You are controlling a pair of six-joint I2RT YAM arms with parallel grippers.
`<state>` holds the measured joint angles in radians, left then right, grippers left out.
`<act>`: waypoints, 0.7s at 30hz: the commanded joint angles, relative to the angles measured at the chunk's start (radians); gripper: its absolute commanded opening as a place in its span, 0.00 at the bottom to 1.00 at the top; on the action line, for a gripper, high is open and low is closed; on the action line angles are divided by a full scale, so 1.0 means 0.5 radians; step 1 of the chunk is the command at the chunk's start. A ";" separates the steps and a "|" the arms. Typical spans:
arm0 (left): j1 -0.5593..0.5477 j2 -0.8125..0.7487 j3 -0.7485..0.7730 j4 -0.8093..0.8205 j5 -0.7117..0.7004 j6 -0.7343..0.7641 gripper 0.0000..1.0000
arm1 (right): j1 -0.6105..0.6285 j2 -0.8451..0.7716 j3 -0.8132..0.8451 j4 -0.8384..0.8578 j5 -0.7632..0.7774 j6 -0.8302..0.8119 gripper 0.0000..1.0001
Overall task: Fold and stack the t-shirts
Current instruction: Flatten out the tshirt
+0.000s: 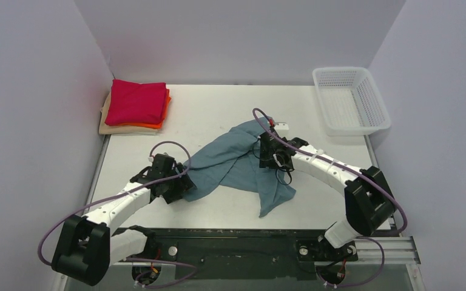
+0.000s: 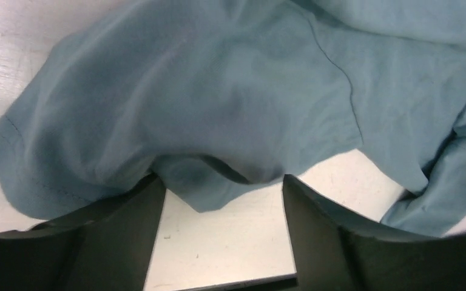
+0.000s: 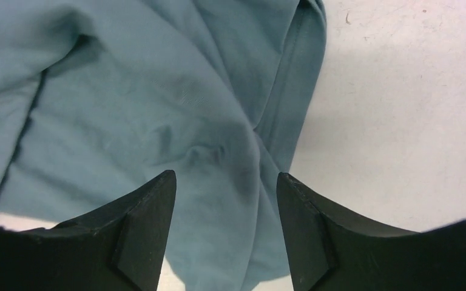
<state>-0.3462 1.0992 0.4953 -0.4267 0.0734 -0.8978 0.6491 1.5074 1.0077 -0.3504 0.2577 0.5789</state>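
Looks like a robotics lab cell: plain pale walls (image 1: 30, 91) boxing in a white table (image 1: 218, 109), aluminium rail (image 1: 394, 247) along its front edge, white mesh basket (image 1: 340, 70) beyond the right gripper, rightward.

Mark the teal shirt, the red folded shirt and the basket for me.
teal shirt (image 1: 233, 159), top view, its crumpled middle.
red folded shirt (image 1: 136, 102), top view, its top face.
basket (image 1: 359, 130), top view, its near rim.

Teal tee (image 1: 236, 163) crumpled mid-table; red/orange/beige tees (image 1: 136, 104) folded, stacked far-left.
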 commanded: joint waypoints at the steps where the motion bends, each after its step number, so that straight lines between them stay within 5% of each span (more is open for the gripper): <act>1: -0.034 0.121 0.021 0.152 -0.098 0.013 0.75 | -0.098 0.123 0.065 0.094 0.021 -0.023 0.55; 4: -0.065 0.181 0.002 0.139 -0.198 0.049 0.53 | -0.134 0.193 0.060 0.140 0.003 -0.035 0.50; 7: -0.075 0.268 0.012 0.107 -0.241 0.089 0.05 | -0.151 0.244 0.059 0.179 -0.019 -0.055 0.43; 10: -0.082 0.230 0.035 0.083 -0.292 0.087 0.00 | -0.171 0.271 0.065 0.189 -0.051 -0.057 0.06; 11: -0.081 0.202 0.042 0.059 -0.330 0.081 0.00 | -0.173 0.266 0.063 0.192 -0.049 -0.058 0.00; 21: -0.075 -0.372 0.622 -0.350 -0.755 0.169 0.00 | -0.229 -0.318 0.283 -0.135 0.474 -0.373 0.00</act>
<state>-0.3870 1.0012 0.6319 -0.5205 -0.1528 -0.8558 0.5541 1.5276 1.0355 -0.3107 0.3046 0.4938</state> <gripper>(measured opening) 0.026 0.009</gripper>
